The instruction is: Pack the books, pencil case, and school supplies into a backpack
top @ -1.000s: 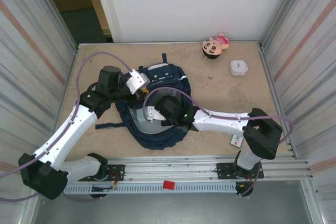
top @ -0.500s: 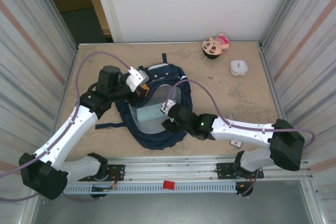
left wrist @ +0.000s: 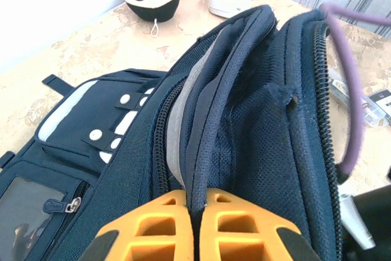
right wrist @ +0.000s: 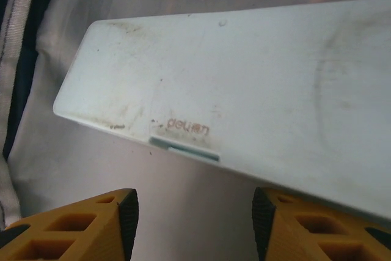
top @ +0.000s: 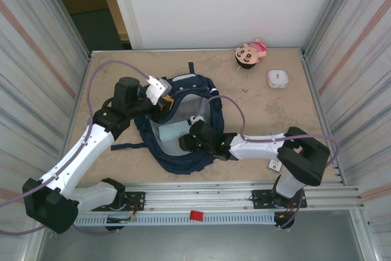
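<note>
Surface: tan surface (top: 263, 114) shut in by ribbed panels at 3 and 9 o'clock and a white wall at 12. The backpack (top: 177, 164) lies just toward 8 o'clock of centre, mouth up.
Change: within the last second the right end effector (right wrist: 195, 203) moved down and a little sideways, deeper into the mouth. Its jaws went from wide to part-way.
Right end effector: jaws apart with nothing between them. The case (right wrist: 244, 90) lies just ahead, and no contact is visible.
Case: flat on the pale lining inside the backpack, free of both arms.
Left end effector (left wrist: 195, 203): fingers together, clamped on the rim fabric at the mouth's 11 o'clock side and lifting it open.
Meaning: the case looks packed. A small packet (top: 275, 164) lies out at 4 o'clock by the right arm's base, so supplies are likely next.
Edges: the zipper rim stands up around the mouth and the right arm crosses it at 4 o'clock. A purple cable (top: 214, 99) arcs over the 2 o'clock rim and could snag.
Room: open surface from 1 to 3 o'clock. The doll (top: 250, 53) and the white box (top: 278, 78) sit close together near the far wall.
</note>
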### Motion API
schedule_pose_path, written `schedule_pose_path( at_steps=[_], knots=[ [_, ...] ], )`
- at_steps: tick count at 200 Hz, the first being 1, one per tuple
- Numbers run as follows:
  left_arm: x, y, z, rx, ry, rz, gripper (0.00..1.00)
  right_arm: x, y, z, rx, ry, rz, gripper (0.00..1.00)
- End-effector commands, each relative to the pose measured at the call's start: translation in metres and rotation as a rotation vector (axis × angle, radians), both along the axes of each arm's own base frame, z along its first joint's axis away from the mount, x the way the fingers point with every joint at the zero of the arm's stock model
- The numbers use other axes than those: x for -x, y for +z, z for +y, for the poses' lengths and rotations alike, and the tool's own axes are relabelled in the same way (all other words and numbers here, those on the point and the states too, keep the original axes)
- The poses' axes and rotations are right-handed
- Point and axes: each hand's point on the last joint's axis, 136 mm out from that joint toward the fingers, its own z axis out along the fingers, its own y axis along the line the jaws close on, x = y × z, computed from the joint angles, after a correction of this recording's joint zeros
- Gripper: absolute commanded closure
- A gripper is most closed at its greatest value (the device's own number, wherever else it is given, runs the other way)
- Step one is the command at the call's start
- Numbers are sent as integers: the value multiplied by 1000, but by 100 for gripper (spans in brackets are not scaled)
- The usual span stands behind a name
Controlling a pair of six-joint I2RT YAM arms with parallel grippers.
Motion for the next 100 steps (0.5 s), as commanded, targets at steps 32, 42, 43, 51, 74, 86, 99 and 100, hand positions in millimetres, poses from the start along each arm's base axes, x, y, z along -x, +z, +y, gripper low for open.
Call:
schedule_pose_path(
  at_steps=[32,42,43,51,74,86,99,100],
  knots=[
    [-3,67,-8,128,-37,-205,100,-29,2,29,-104,-75,6,57],
    [-2,66,-9,128,-46,-202,100,-38,3,31,-111,-85,-5,59],
    [-2,66,-9,128,-46,-201,100,-38,2,31,-109,-87,-5,59],
    [-1,65,-9,129,-52,-197,100,-46,4,33,-115,-91,-15,60],
    [2,64,-10,133,-58,-193,100,-67,7,44,-139,-95,-42,63],
    [2,65,-9,134,-56,-195,100,-80,7,48,-146,-107,-55,63],
    [3,66,-8,133,-55,-199,100,-94,6,49,-151,-127,-61,64],
    [3,66,-8,132,-56,-198,100,-95,6,49,-151,-128,-60,64]
  ],
)
